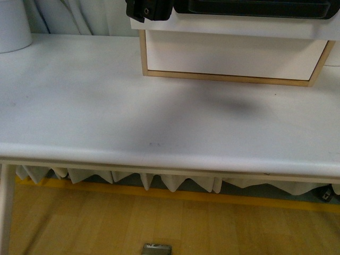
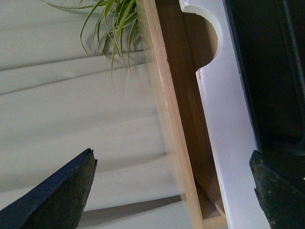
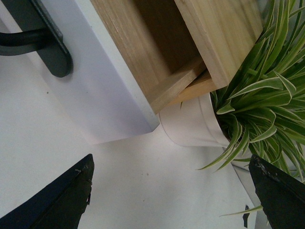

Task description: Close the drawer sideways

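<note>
The drawer (image 1: 234, 26) stands pulled out of the wooden cabinet (image 1: 234, 56), and its black bar handle (image 1: 249, 6) is cut off by the front view's top edge. A black arm part (image 1: 147, 10) sits at the drawer's left corner. In the left wrist view my left gripper (image 2: 172, 153) is open, spanning the white drawer front (image 2: 228, 143) with its notch (image 2: 209, 43) and the cabinet's wooden edge (image 2: 167, 95). My right gripper (image 3: 171, 158) is open over bare table, short of the drawer front's corner (image 3: 105, 86) and handle (image 3: 43, 43).
A white pot (image 3: 190, 129) with a striped green plant (image 3: 267, 95) stands against the cabinet's side (image 3: 224, 33). A white cylinder (image 1: 13, 26) stands at the table's (image 1: 133, 117) back left. Pale curtain hangs behind.
</note>
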`<state>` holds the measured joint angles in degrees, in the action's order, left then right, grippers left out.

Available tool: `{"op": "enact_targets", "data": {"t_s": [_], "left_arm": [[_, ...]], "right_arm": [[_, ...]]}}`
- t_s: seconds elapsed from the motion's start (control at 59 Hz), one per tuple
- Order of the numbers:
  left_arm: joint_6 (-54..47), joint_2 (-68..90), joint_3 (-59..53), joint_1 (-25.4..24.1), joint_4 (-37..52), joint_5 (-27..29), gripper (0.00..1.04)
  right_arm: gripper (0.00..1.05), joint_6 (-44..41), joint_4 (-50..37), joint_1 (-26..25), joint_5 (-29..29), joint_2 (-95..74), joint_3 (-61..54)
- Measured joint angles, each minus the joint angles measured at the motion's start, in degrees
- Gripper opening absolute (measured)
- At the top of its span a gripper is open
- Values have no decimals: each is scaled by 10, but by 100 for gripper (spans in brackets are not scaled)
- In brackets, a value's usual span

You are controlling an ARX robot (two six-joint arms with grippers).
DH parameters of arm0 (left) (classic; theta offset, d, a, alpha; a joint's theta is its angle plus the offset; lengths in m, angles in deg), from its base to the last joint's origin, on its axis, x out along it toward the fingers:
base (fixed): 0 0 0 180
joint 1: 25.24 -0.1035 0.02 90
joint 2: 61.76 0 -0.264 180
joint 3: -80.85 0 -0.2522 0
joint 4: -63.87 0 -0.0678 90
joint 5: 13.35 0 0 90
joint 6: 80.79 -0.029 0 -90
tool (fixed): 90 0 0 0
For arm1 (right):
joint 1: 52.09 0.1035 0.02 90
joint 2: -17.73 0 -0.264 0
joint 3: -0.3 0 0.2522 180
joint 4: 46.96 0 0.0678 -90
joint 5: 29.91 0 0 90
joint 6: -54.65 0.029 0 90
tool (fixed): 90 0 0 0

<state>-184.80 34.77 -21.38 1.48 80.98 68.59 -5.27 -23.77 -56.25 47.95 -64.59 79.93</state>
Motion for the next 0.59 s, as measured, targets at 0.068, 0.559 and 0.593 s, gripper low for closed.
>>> {"op": "enact_targets", "data": {"t_s": [0.068,0.559,0.593], "left_arm": [[-1,2,1,-2,0,0,98],[-8,46,45,-11,-5,-15,98],[-8,52,52,-12,-5,-16,98]], "right_arm": [[95,2,-5,1,0,-10,6],[95,20,-49,10,0,-72,40],[95,23,-56,11,0,-77,43]]}}
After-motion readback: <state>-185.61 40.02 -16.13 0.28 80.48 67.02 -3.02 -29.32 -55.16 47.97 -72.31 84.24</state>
